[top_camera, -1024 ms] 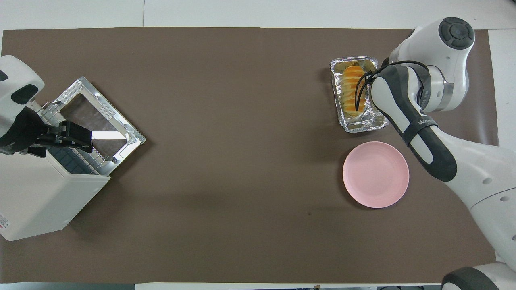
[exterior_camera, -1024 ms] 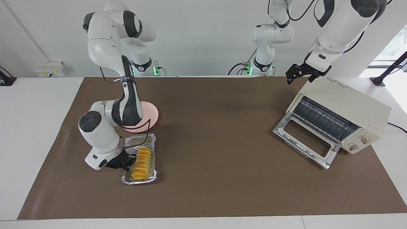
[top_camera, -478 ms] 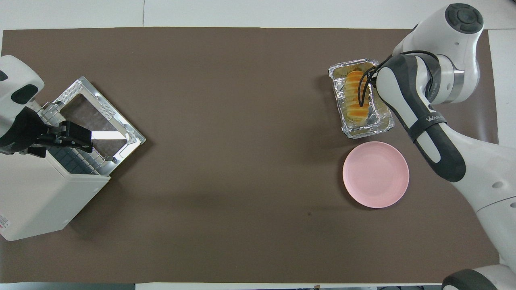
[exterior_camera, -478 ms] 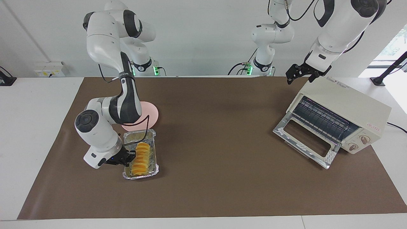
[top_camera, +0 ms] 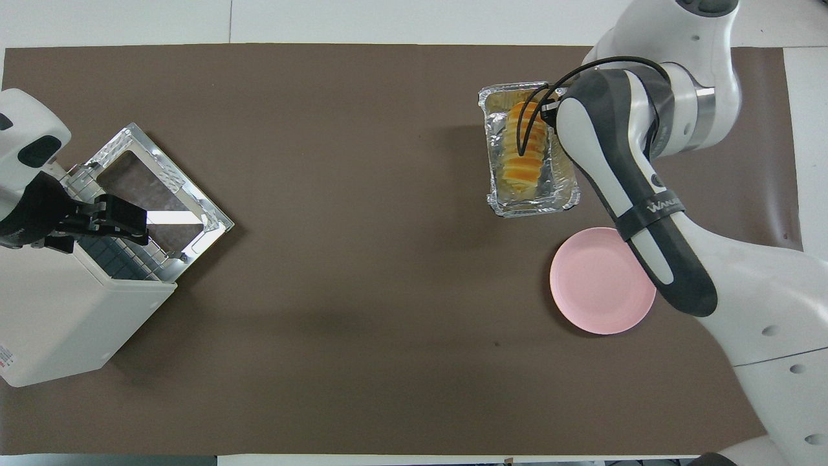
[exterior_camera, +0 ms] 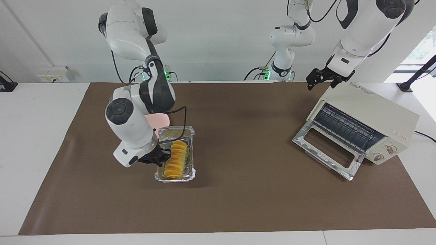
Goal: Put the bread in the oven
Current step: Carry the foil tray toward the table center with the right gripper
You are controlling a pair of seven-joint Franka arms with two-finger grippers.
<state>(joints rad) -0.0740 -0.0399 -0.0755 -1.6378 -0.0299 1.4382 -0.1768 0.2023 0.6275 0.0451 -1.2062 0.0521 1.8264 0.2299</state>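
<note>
The yellow-orange ridged bread (exterior_camera: 175, 159) lies in a crinkled foil tray (exterior_camera: 188, 149). My right gripper (exterior_camera: 160, 157) is shut on the tray's long rim and holds tray and bread just above the brown mat. From overhead the bread (top_camera: 525, 150) and tray (top_camera: 499, 167) show, and the arm hides the gripper. The cream oven (exterior_camera: 373, 114) stands at the left arm's end with its glass door (exterior_camera: 326, 149) dropped open and the wire rack showing. My left gripper (exterior_camera: 315, 79) waits over the oven's top edge; it also shows overhead (top_camera: 119, 217).
A pink plate (top_camera: 598, 281) lies on the brown mat (exterior_camera: 238, 204), nearer to the robots than the tray and partly hidden by my right arm in the facing view. The oven (top_camera: 58, 323) and its door (top_camera: 155, 188) take up the mat's corner.
My right gripper has carried the tray with the bread off the mat and toward the left arm's end of the table. The left arm has not moved.
</note>
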